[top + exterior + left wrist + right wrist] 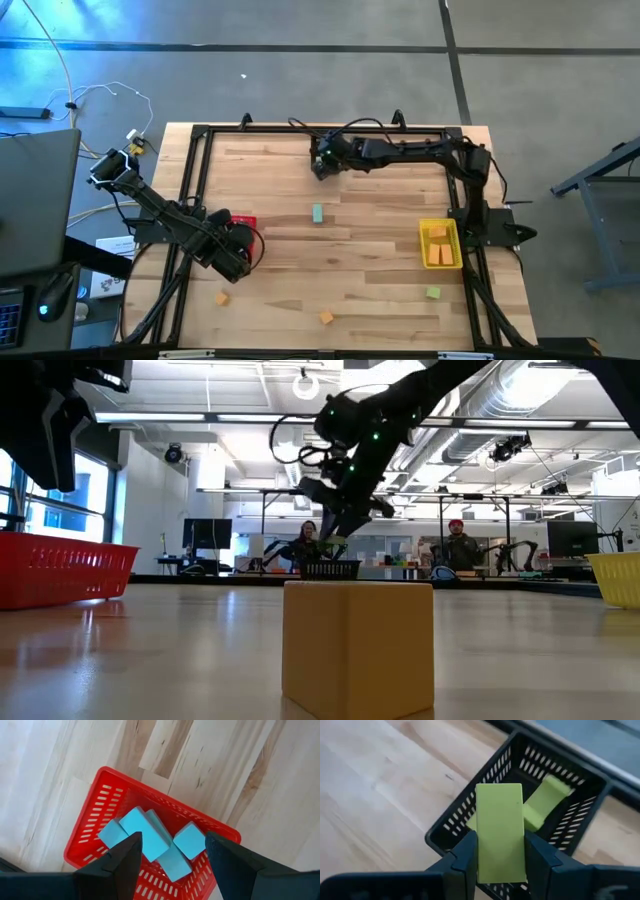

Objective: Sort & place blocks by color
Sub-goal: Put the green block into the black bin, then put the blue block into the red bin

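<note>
Clamping a lime green bar (500,832), the right tool (500,857) hangs over the black bin (570,810); its wrist view shows that best. Left tool (170,857), fingers apart, hovers over the red bin (95,820) at mid-left, counter middle open.

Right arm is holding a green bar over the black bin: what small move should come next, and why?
Probably open the right gripper and drop the green bar. It hangs clamped above the black bin, which already holds green blocks, so releasing there fits the colour sort. The left gripper hovers open over the red bin.

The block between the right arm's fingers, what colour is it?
Lime green block; the right wrist view shows it best.
</note>
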